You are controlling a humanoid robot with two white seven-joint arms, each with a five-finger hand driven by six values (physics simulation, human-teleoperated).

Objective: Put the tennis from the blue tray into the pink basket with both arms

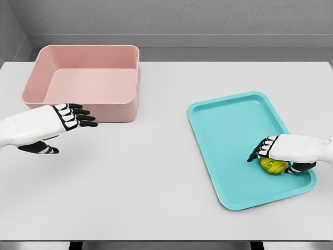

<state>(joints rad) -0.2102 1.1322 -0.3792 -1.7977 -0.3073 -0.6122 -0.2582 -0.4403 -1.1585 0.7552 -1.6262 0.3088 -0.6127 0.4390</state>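
The right hand (285, 152) reaches in from the three o'clock edge and sits over the tennis ball (273, 166), black fingers (261, 151) reaching out past the ball's nine o'clock side and the thumb tucked under at its three o'clock side, though I cannot tell how firmly it grips the ball, if at all. The ball is a bright yellow-green with a faint darker marking on its face, and only its lower half shows below the white palm. It rests on the floor of the blue tray (229, 122), toward the tray's five o'clock corner. The tray is a flat turquoise rectangle with rounded corners and a low rim, lying tilted on the white table (151, 177) at about four o'clock from the table's middle. Over at ten o'clock stands the pink basket (86, 99), a deep, smooth-walled tub. The left hand (65, 122) hangs just off the basket's seven o'clock corner, fingers stretched out flat toward three o'clock, thumb dropped low, holding nothing.
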